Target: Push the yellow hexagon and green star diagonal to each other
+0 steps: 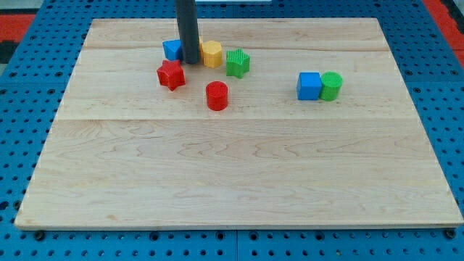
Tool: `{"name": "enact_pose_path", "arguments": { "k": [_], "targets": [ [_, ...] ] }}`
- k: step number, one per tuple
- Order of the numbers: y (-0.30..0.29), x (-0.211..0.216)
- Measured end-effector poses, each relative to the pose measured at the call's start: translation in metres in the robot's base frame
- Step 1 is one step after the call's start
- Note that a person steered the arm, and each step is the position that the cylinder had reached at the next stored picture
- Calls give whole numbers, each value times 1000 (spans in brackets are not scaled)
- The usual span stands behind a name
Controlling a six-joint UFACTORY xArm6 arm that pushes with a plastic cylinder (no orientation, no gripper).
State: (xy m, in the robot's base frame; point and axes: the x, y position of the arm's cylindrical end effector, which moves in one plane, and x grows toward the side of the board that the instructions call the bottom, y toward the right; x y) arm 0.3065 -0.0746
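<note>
My tip [191, 61] between blue block [172, 49] and yellow hexagon [212, 54] — touching the hexagon; green star [237, 63] just beside, at view's right. No jaws — plain rod only.

My tip [191, 61] sits near the view's top of the board [232, 174], left of centre, wedged between the blue block [172, 49] on its left and the yellow hexagon [212, 54] on its right, close against both. Just right of the hexagon is the green star [237, 62], a touch lower. Below the blue block lies the red star [171, 74]; right of that and lower, below the hexagon, stands the red cylinder [217, 96]. Well off to the view's right, a blue cube [309, 85] and a green cylinder [331, 85] sit touching, cube on the left.
</note>
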Motion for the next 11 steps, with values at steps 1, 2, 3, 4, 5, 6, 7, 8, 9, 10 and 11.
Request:
{"name": "enact_pose_path", "arguments": {
  "k": [1,2,3,4,5,6,7,8,9,10,11],
  "targets": [
    [0,16],
    [17,13],
    [32,-5],
    [33,-24],
    [41,-25],
    [60,-13],
    [78,-3],
    [97,6],
    [116,6],
    [122,15],
    [115,9]
  ]
}}
